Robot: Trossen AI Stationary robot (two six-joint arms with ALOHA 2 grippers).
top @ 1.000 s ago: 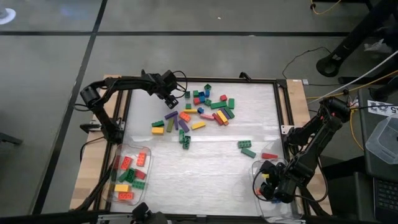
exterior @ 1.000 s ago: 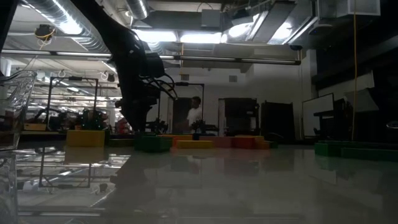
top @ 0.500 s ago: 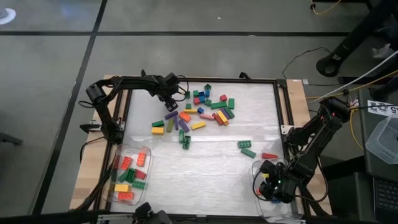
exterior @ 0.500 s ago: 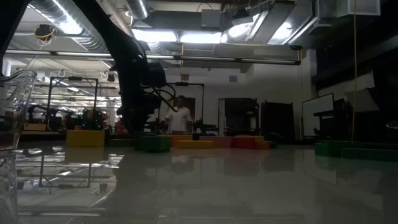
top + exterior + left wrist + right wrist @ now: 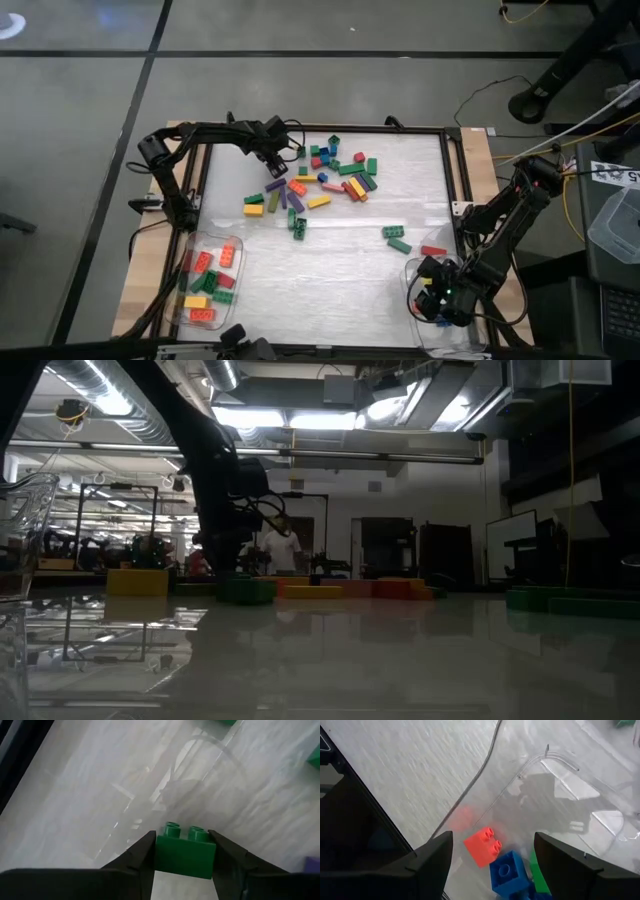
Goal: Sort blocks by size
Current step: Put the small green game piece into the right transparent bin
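Blocks (image 5: 325,175) scattered between two tubs (image 5: 207,281), seemingly.

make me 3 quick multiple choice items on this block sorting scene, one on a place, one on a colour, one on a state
1. Where is the right gripper?
A. over the block pile
B. at the near right tub
C. off the table

2. What colour is the block between the left gripper's fingers?
A. green
B. yellow
C. purple

3. How are the right gripper's fingers?
A. shut on a block
B. shut, empty
C. open, empty

Answers: B, the high view shows it at that tub; A, the left wrist view shows a green block; C, its wrist view shows spread fingers with nothing between.
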